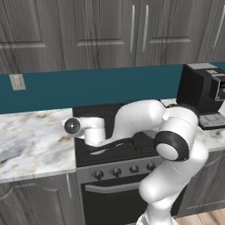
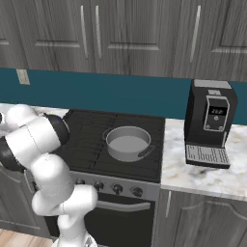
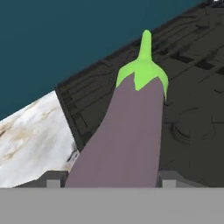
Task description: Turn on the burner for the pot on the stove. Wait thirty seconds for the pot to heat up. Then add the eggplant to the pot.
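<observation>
Fingers (image 3: 50, 180) clamped on the eggplant (image 3: 127, 135), above the stove (image 3: 192, 87) beside the counter (image 3: 30, 140).

This is a home kitchen, rendered rather than real. A black grated stove (image 2: 116, 140) with a row of knobs (image 2: 118, 188) and a bar-handled oven door is set into a marble-topped bench (image 1: 30, 136), under grey wood-grain wall cabinets (image 2: 135, 34) and a teal backsplash (image 1: 88, 88). A black coffee machine (image 2: 210, 120) stands on the bench beside the stove, and a grey pot (image 2: 128, 142) sits on the grates.
</observation>
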